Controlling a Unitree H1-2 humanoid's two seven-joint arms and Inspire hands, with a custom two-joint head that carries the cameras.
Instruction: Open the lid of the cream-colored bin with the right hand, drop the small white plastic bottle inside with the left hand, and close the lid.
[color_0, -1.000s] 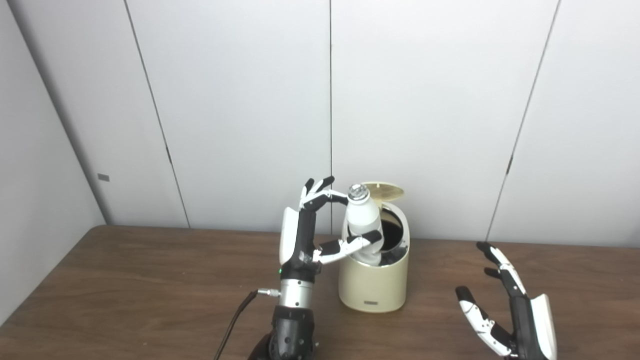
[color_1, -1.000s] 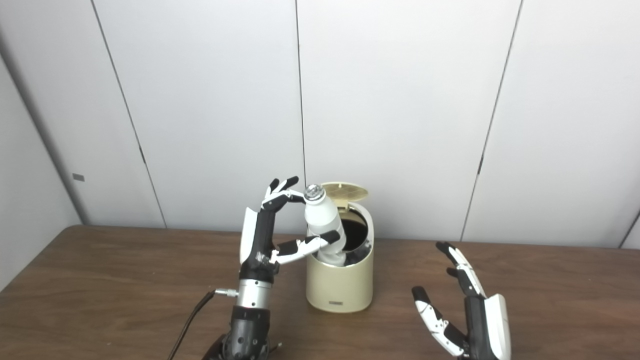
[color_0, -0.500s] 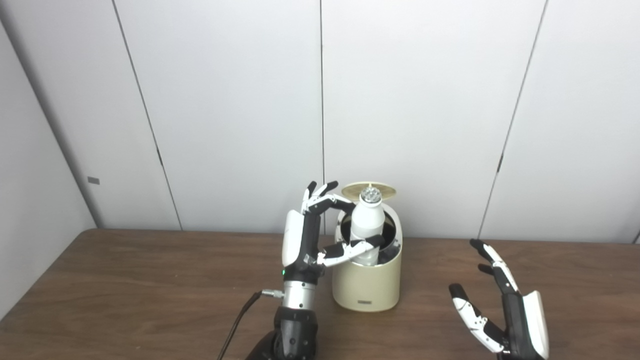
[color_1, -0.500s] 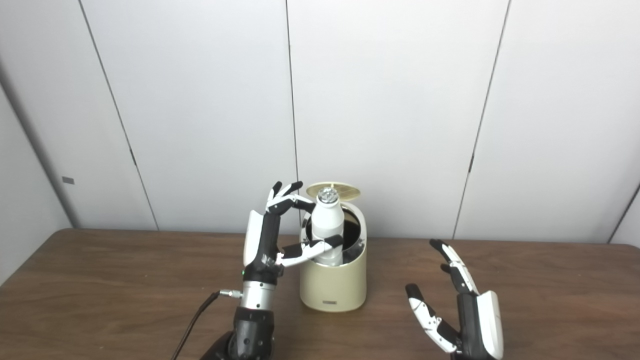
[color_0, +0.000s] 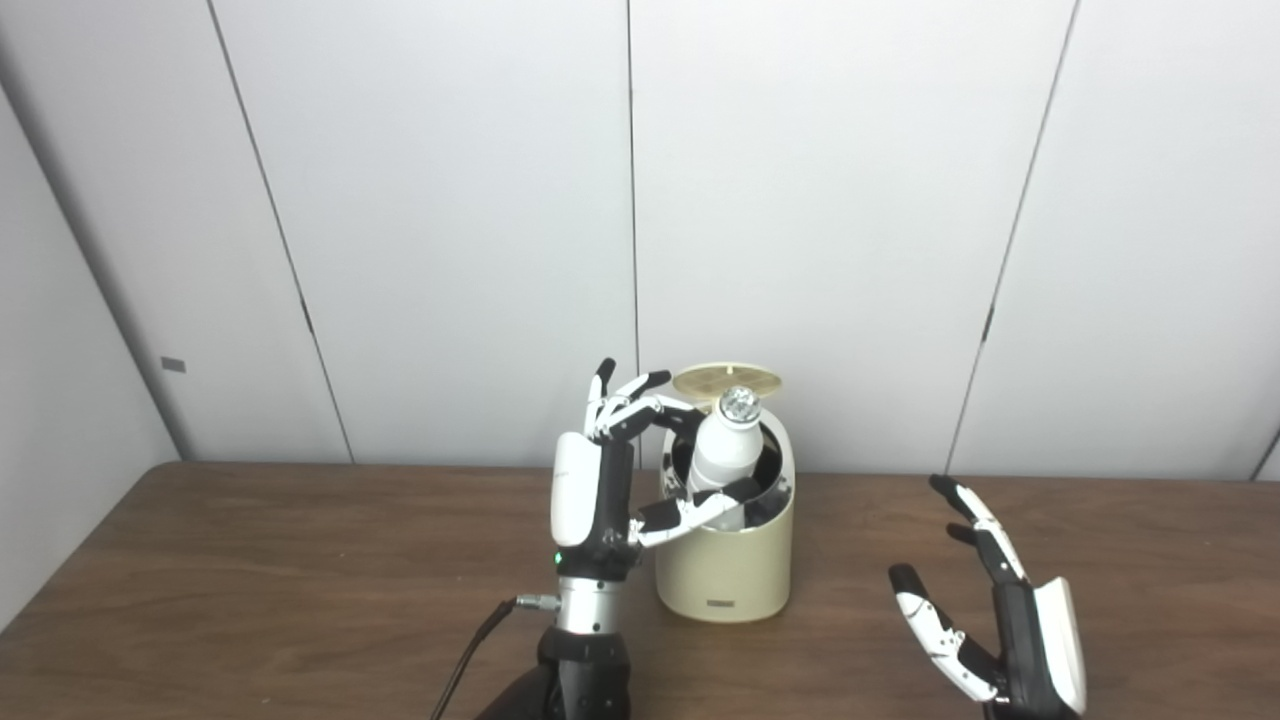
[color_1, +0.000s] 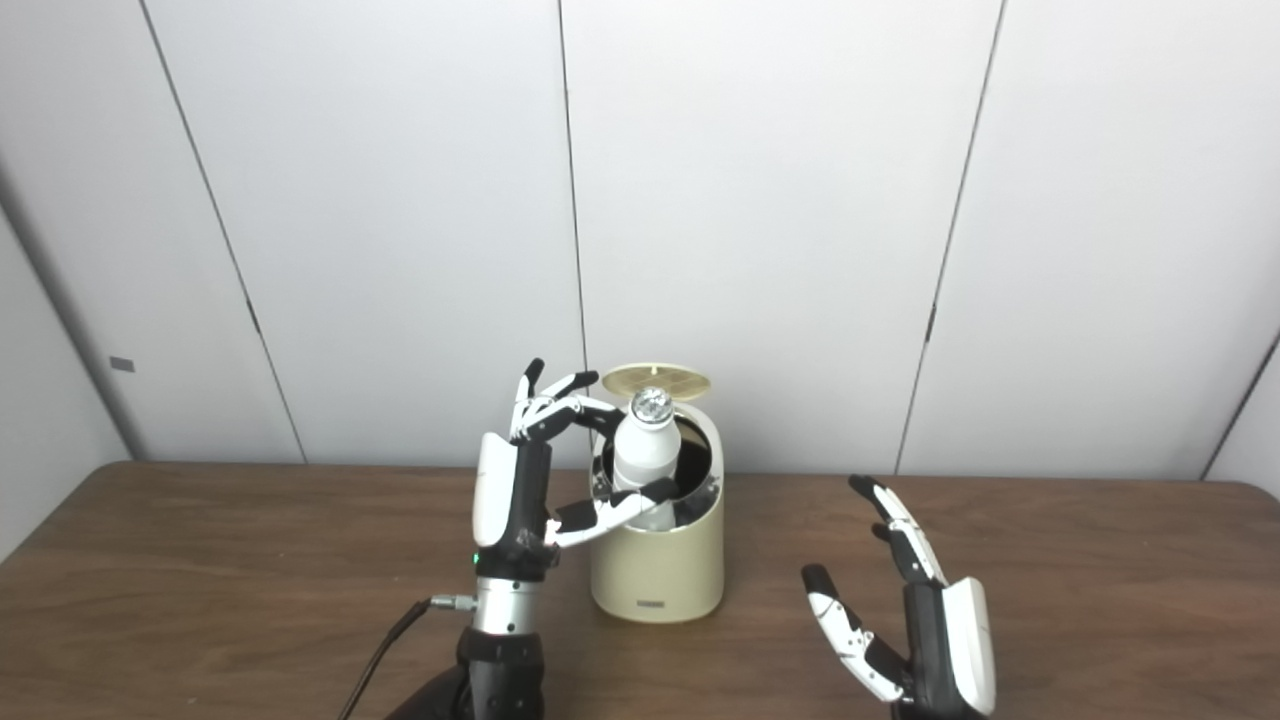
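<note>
The left hand's (color_0: 600, 470) fingers (color_0: 640, 405) curl toward the neck of the bottle (color_0: 722, 452), and its thumb (color_0: 690, 512) lies across the bottle's lower body in front. Whether fingers and thumb press on the bottle or stand just off it, I cannot tell. The bottle is white with a shiny cap, upright with a slight lean, its lower part sunk in the mouth of the bin (color_0: 725, 565) and its upper part standing above the rim. The bin is cream, round, and stands on the brown table (color_0: 250, 580) near the back wall. Its lid (color_0: 727, 379) is open, tipped up at the back behind the bottle's cap. The left hand stands upright just beside the bin's left side, its forearm rising from the lower edge, with a black cable (color_0: 470, 650) leading from the wrist.

The right hand (color_1: 925, 620) is well apart from the bin, to its right, low over the table. Its fingers (color_1: 895, 520) are spread and point up and back, thumb out to the side, holding nothing.
</note>
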